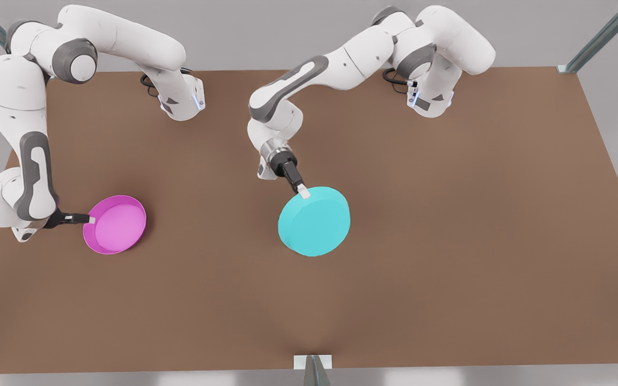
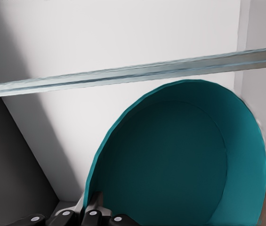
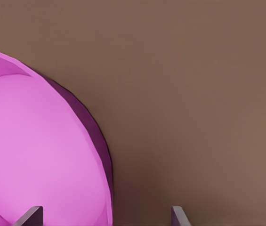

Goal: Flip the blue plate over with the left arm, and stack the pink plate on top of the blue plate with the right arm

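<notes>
We see the blue plate (image 1: 314,222), a round turquoise dish, held tilted near the middle of the brown table (image 1: 448,214), its flat base turned toward the front camera. In the left wrist view its hollow inside (image 2: 180,165) faces the wrist camera, darker teal, rim raised all round. The left gripper (image 1: 303,192) is pinched on the plate's rim at its upper edge in the front view; the fingers (image 2: 91,207) sit close together with the rim wall between them.

The pink plate (image 1: 116,224), magenta with a lighter inside, sits open side up toward the front view's left, well apart from the blue one. The right gripper (image 1: 91,220) is at its rim on the front view's left side. In the right wrist view its two fingertips (image 3: 29,215) are spread wide, one over the pink inside (image 3: 34,155), the other over bare table; we see nothing gripped.
</notes>
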Controlling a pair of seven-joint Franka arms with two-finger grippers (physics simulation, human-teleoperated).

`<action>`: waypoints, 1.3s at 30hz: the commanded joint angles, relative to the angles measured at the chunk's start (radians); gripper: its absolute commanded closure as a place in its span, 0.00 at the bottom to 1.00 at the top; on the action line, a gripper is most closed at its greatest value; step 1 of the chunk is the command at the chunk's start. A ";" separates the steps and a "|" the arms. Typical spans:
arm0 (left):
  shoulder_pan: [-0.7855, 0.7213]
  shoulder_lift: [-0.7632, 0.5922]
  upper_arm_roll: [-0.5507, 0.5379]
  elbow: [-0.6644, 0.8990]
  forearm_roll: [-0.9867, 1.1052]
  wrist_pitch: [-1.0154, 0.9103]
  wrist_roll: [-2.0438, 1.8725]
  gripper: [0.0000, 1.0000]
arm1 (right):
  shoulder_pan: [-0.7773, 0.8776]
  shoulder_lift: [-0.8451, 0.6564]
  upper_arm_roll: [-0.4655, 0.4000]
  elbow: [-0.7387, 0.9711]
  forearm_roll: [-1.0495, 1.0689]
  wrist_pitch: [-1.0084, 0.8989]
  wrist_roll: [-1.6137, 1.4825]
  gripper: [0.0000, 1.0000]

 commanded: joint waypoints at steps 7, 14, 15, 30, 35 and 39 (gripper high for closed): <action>-0.037 0.088 -0.005 0.005 -0.012 0.012 -0.266 0.79 | 0.000 0.016 -0.001 -0.002 0.061 0.003 -0.044 0.19; -0.099 0.183 -0.014 0.034 -0.027 0.037 -0.395 0.79 | 0.000 0.014 0.003 0.024 0.046 -0.003 -0.052 0.38; -0.105 0.195 -0.016 0.034 -0.030 0.037 -0.408 0.79 | 0.000 0.016 0.003 0.024 0.044 0.000 -0.052 0.38; -0.172 0.214 -0.106 0.048 -0.232 0.046 -0.406 0.00 | 0.005 0.030 0.003 0.033 0.024 0.011 -0.046 0.54; -0.179 0.183 -0.209 0.074 -0.581 0.052 -0.415 0.00 | 0.006 0.031 0.003 0.033 0.024 0.011 -0.047 0.54; -0.169 0.011 -0.217 0.065 -0.953 -0.020 -0.391 0.00 | 0.006 0.040 0.003 0.033 0.026 0.011 -0.044 0.54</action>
